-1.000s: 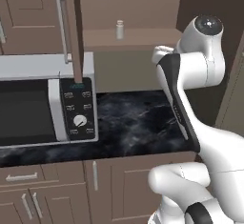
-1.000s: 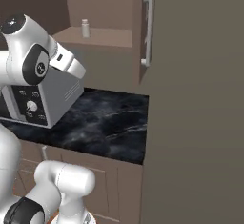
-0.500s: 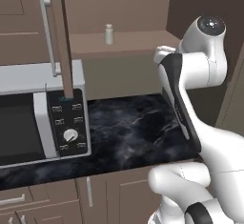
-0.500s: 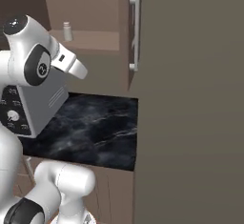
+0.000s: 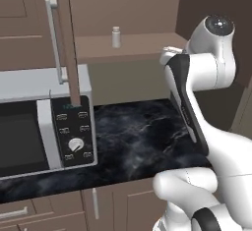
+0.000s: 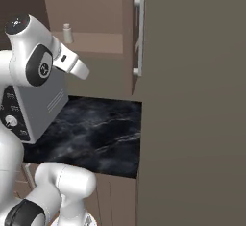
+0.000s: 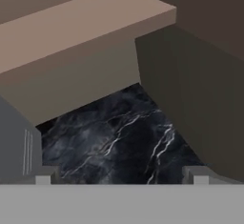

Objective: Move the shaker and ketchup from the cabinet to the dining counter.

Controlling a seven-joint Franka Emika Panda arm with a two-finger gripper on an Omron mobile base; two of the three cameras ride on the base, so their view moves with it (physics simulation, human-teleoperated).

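Item: shaker [image 5: 116, 36]. Tiny pale cylinder with a knob cap, standing upright and alone on the open shelf of the cabinet [image 5: 142, 45], toward the shelf's left part in the left base view; the same piece sits at the far left of the shelf in the right base view [image 6: 67, 33]. Nothing touches it.

Item: ketchup. Not located on the visible stretch of shelf; position cannot be told.

Item: cabinet door [image 5: 66, 38]. Swung open, seen edge-on, its silver bar handle [image 5: 53, 38] facing left, hanging in front of the microwave [image 5: 44, 117].

Item: worktop [image 5: 138, 141]. Black marble with white veins, below the shelf, to the right of the microwave.

Item: gripper [image 7: 121, 178]. Fingers spread wide apart, nothing between them; the tips point down toward the worktop, with the shelf edge above them in the hand view. Well apart from the shaker.

Step in hand, as judged: approach to the first pickup, nothing yet carried to the dining counter.

Next move calls for, as judged: raising the hand to shelf height, reaching in toward the shaker on the left, keeping off the open door, then straddling the small cylinder squarely, since it looks easy to tip.
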